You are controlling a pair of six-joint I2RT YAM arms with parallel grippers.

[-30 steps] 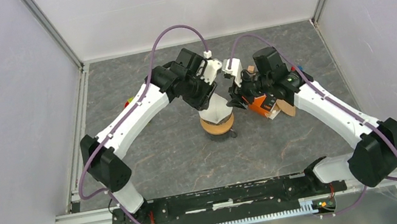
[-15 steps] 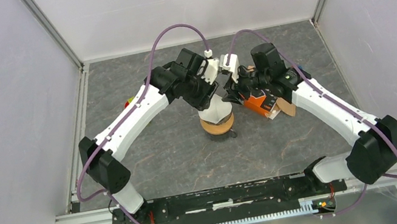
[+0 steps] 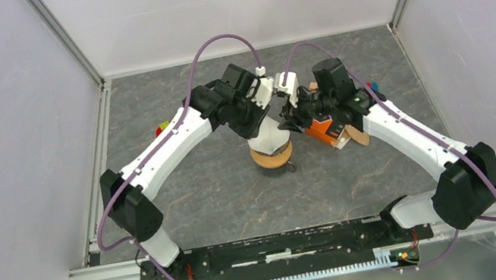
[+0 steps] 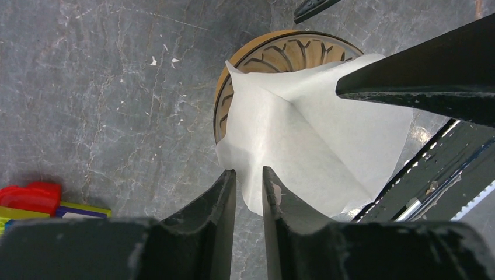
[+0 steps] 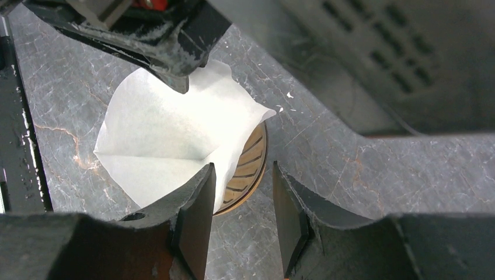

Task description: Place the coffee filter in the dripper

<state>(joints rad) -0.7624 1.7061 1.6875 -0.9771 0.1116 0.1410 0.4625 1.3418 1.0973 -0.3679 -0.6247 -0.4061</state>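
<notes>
The coffee filter [image 4: 303,140], a partly spread white cone, stands over the mouth of the ribbed dripper [image 4: 280,55] at mid-desk [image 4: 87,87] and covers most of it; how deep it sits inside I cannot tell. Its edge runs between the narrowly parted fingers of the left pincer [image 4: 249,178], but whether they clench it is unclear. The right pincer [image 5: 242,169] is released, with one finger at the paper's edge.

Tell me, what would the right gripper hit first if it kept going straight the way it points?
Most likely the dripper, whose ribbed rim shows between the open fingers of the right gripper. The coffee filter has its edge just beside that line. Depth is unclear.
</notes>
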